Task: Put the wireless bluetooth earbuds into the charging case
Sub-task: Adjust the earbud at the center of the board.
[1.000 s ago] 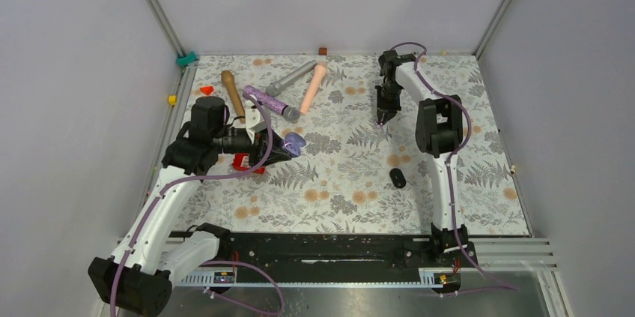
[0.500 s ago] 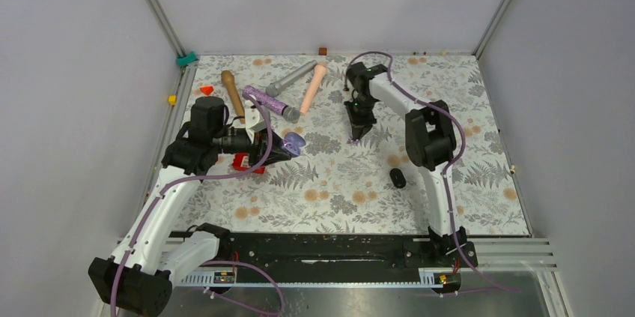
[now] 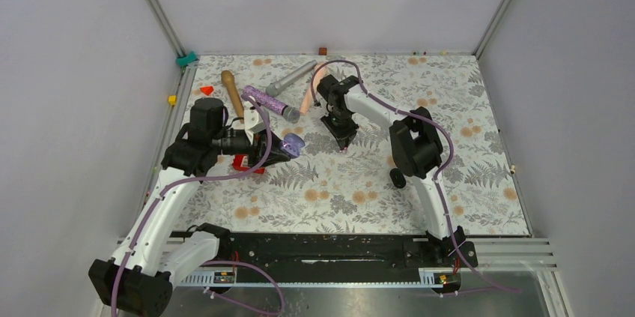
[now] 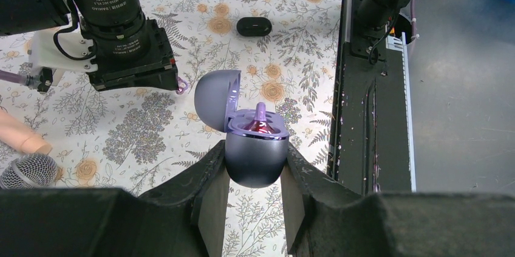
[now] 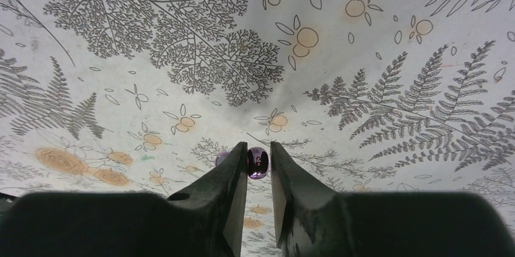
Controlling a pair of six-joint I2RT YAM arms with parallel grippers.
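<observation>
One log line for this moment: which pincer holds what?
left pincer: shut on charging case, lid open | right pincer: shut on earbud | earbud not yet inserted

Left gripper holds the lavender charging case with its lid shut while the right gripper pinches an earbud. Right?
The lid is open, not shut. The left wrist view shows the left gripper holding the small lavender oval charging case with that lid hinged back. The right gripper does pinch a tiny dark glossy earbud.

Fern-print table [image 3: 337, 197]: a black oval pebble [image 3: 397, 177] lies well beyond the left gripper [image 3: 290, 146], with a red tray [image 3: 245, 162] under the left arm. Left of the right gripper [image 3: 344, 142] are a brown rod [image 3: 232, 92], a purple microphone [image 3: 265, 100], a grey one [image 3: 290, 78] that is possibly a microphone too, and a peach rod [image 3: 314, 86].
</observation>
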